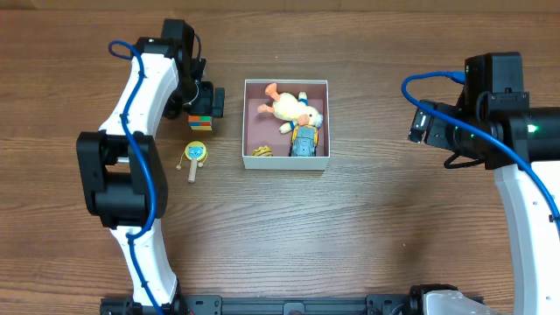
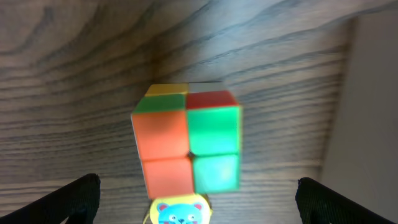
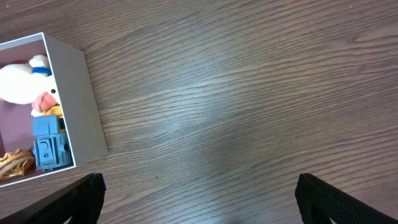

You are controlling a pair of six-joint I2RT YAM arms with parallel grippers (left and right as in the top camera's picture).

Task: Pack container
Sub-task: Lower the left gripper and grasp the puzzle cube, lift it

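Observation:
The container [image 1: 248, 122] is a square white-walled box with a mauve inside at the table's middle. It holds a plush duck [image 1: 289, 108], a blue toy [image 1: 304, 143] and a small tan toy [image 1: 262, 152]. Its wall also shows in the right wrist view [image 3: 74, 99]. A colourful cube [image 1: 200, 123] sits on the table left of the box. My left gripper [image 1: 208, 101] is open right above the cube [image 2: 186, 140], fingers wide on either side. A yellow rattle with a blue bear face [image 1: 194, 156] lies just in front of it [image 2: 180, 213]. My right gripper [image 3: 198, 199] is open and empty over bare table, right of the box.
The container's white wall [image 2: 367, 99] stands close to the cube's right side in the left wrist view. The rattle's wooden handle [image 1: 192, 174] points toward the table front.

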